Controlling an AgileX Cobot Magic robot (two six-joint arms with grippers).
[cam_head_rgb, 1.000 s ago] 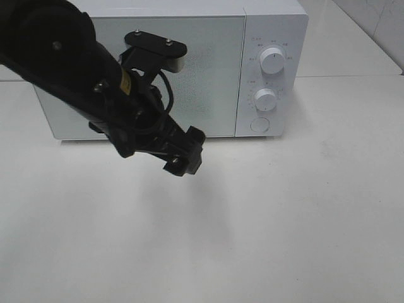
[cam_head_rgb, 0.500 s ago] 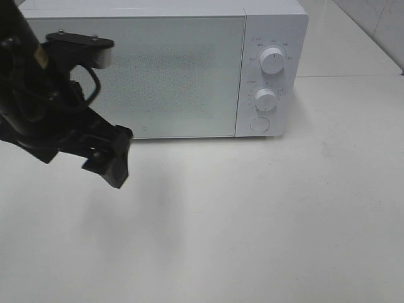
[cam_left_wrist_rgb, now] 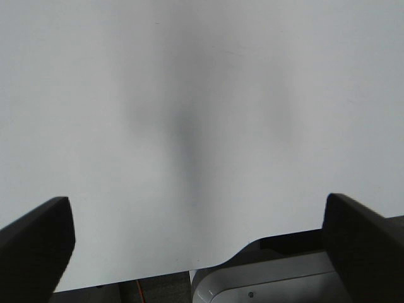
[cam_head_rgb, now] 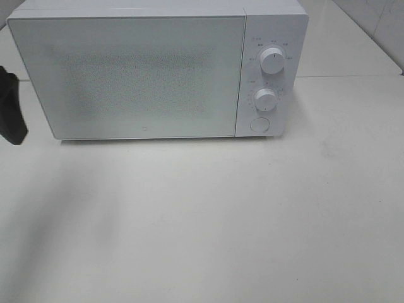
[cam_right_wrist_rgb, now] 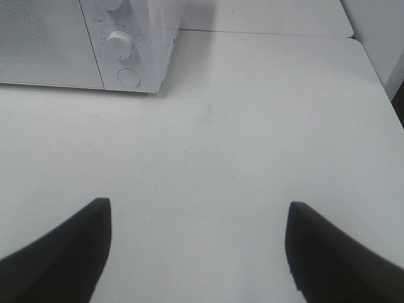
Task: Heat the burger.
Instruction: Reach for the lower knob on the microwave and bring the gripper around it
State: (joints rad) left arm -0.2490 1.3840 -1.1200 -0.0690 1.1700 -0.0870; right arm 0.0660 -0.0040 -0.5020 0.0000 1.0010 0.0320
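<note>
Microwave (cam_head_rgb: pixel 145 69) stands at 12 o'clock on the bench (cam_head_rgb: pixel 252 221), door shut, dials (cam_head_rgb: pixel 273 60) at its 3 o'clock end. The left arm (cam_head_rgb: pixel 9 107) shows only as a dark tip at the 9 o'clock edge of the high view. Left pincer (cam_left_wrist_rgb: pixel 199 243) is spread wide, grasping nothing, angled down over the bench. Right pincer (cam_right_wrist_rgb: pixel 199 249) is likewise parted and empty, facing the microwave's dial end. Burger: location cannot be told from any view.
</note>
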